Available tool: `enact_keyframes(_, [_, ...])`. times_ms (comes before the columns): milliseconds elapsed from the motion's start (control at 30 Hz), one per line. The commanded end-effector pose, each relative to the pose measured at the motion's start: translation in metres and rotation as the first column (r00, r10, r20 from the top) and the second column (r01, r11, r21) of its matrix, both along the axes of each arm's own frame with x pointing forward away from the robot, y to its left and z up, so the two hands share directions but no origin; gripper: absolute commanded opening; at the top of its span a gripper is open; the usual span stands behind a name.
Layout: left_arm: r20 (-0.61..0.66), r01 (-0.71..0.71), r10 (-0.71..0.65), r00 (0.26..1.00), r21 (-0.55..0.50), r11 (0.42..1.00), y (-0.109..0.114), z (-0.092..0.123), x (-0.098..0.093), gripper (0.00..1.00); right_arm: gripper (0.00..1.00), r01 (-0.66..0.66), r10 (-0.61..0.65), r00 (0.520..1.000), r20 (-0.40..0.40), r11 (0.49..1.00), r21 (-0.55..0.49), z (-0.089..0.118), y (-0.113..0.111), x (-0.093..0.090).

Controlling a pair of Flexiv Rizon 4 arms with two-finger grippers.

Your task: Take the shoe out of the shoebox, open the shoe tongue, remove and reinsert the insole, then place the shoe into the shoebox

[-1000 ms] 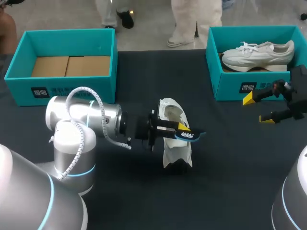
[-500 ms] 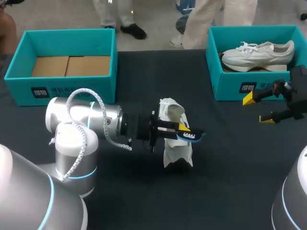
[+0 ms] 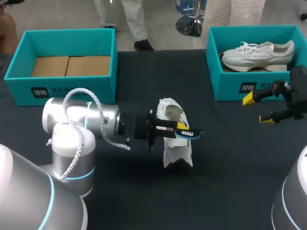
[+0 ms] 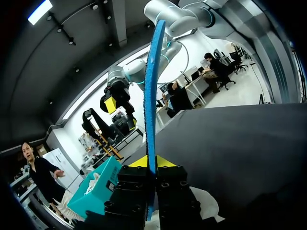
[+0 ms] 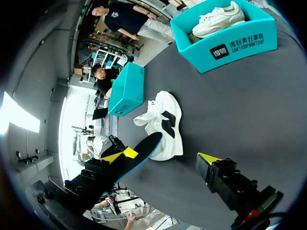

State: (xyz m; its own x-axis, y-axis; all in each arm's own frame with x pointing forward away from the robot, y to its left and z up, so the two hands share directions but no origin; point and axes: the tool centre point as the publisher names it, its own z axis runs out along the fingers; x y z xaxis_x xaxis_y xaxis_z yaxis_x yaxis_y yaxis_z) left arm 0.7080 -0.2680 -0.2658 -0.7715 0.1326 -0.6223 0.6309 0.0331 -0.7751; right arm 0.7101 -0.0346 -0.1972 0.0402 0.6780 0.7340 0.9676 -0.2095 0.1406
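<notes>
At centre frame, the left pincer [image 3: 184,130] is clamped on a thin blue insole [image 3: 191,135], held edge-on. A white low-top shoe [image 3: 175,146] rests on the dark desk [image 3: 230,167] just beside it. At the right edge, the right pincer [image 3: 257,109] gapes wide and empty, near the teal cardboard shoebox [image 3: 230,84].

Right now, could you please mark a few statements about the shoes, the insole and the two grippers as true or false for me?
1. The left gripper is shut on the blue insole. True.
2. The right gripper holds the shoe on the table. False: it is open and apart from that shoe, in front of the right shoebox.
3. The left shoebox holds a shoe. False: only its cardboard floor shows inside.
4. A white shoe lies in the right shoebox. True.
</notes>
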Motion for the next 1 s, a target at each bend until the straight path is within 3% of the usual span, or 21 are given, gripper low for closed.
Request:
enact_keyframes(33, [0.001,-0.002,0.002,1.000,0.001,1.000,0.002,0.000,0.000,0.00,1.00,0.002,-0.002,1.000,-0.002,1.000,-0.003,0.000,0.001,0.000])
enact_keyframes(600, [-0.005,-0.010,0.010,1.000,0.014,1.000,0.002,-0.009,0.004,0.00,1.00,0.002,-0.002,1.000,-0.002,1.000,-0.003,0.000,0.001,0.000])
enact_keyframes(1000, [-0.025,-0.031,0.031,0.999,-0.017,0.999,0.015,0.002,0.003,0.00,1.00,0.002,-0.002,1.000,-0.002,1.000,-0.003,0.000,0.001,0.000])
